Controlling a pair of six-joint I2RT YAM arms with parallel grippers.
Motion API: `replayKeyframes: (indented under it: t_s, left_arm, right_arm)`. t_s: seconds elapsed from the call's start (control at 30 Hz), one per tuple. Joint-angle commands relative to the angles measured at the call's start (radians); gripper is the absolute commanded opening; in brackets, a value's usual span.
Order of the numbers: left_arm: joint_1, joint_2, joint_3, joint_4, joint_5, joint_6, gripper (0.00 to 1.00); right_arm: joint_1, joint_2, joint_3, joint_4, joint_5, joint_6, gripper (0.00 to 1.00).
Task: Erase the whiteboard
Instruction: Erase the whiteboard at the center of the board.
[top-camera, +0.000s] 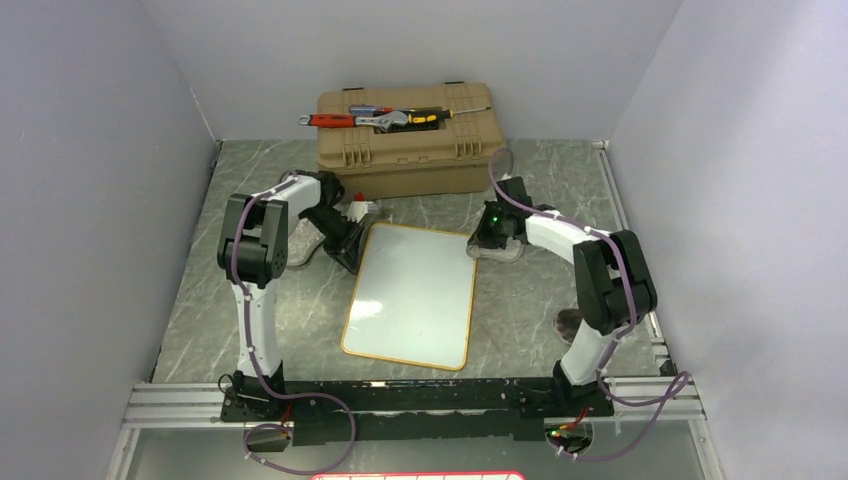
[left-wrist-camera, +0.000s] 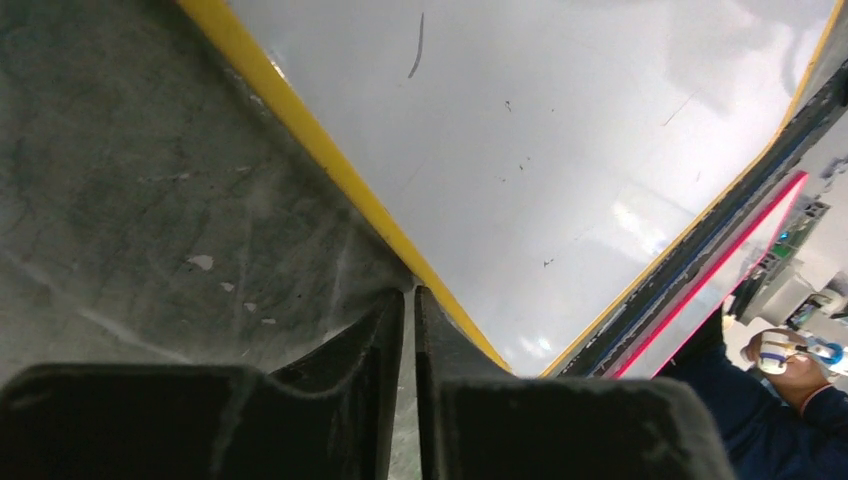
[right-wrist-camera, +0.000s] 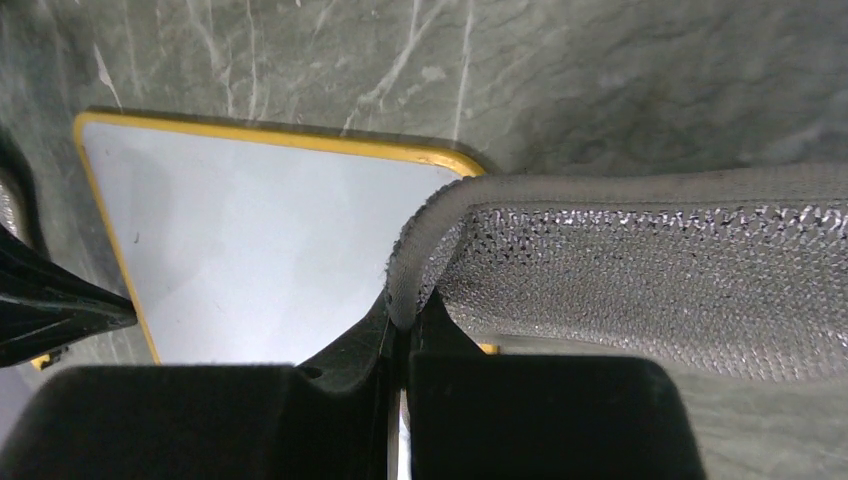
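Grey mesh cloth (right-wrist-camera: 650, 270) is pinched at a fold by the right pincer (right-wrist-camera: 403, 315), whose jaws are clamped tight on it. The cloth drapes over the right-hand corner of the whiteboard (right-wrist-camera: 270, 250). In the overhead view the whiteboard lies flat on the table (top-camera: 250, 320) at the centre of the frame, below the tan toolbox (top-camera: 405, 135). The left pincer (left-wrist-camera: 410, 295) stands at the board's upper left edge. Its jaws are all but together, with only a thin slit between them and nothing seen in it. The tips are down by the yellow rim (left-wrist-camera: 330, 170); whether they press on the rim or on the table just beside it I cannot tell.

The step in hand looks like the wipe itself. Little ink shows: a short dark stroke (left-wrist-camera: 417, 45) at the top of the left wrist view and a few specks lower down.

To do it well, the right pincer should lay the cloth flat on the white face and drag it in overlapping passes toward those marks, pressing lightly and evenly. The glossy board will likely slide on the smooth table, so the left pincer should bear on the rim as a stop. Passes should end short of that pincer to avoid a knock.
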Motion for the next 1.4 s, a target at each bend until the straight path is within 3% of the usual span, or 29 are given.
replayKeyframes:
  t_s: [0.0, 0.13, 0.33, 0.63, 0.93, 1.07, 1.23, 1.37]
  left_arm:
    - [-0.046, 0.047, -0.028, 0.110, -0.160, 0.005, 0.13]
    - [-0.066, 0.081, -0.013, 0.110, -0.245, 0.001, 0.07]
    - [-0.085, 0.090, -0.030, 0.134, -0.312, -0.010, 0.06]
    - [-0.120, -0.108, -0.003, 0.029, -0.222, 0.089, 0.14]
    - [-0.354, -0.222, -0.150, 0.085, -0.248, 0.238, 0.19]
    - [-0.491, -0.290, -0.245, 0.129, -0.344, 0.296, 0.23]
    - [-0.629, -0.489, -0.377, 0.140, -0.492, 0.373, 0.22]
    - [-0.780, -0.706, -0.460, 0.110, -0.467, 0.455, 0.24]
  right_arm:
    - [0.014, 0.041, 0.053, 0.000, -0.022, -0.025, 0.00]
    - [0.013, 0.088, 0.056, -0.026, -0.018, -0.036, 0.00]
    - [0.014, 0.069, -0.047, -0.011, -0.011, -0.005, 0.00]
    - [0.013, 0.134, -0.094, 0.044, -0.034, 0.014, 0.00]
    - [0.008, 0.179, -0.087, 0.060, -0.052, 0.015, 0.00]
    - [0.000, 0.201, -0.063, 0.047, -0.071, 0.009, 0.00]
    - [-0.002, 0.206, -0.043, 0.027, -0.053, 0.003, 0.00]
    - [-0.002, 0.221, -0.021, 0.014, -0.040, 0.002, 0.00]
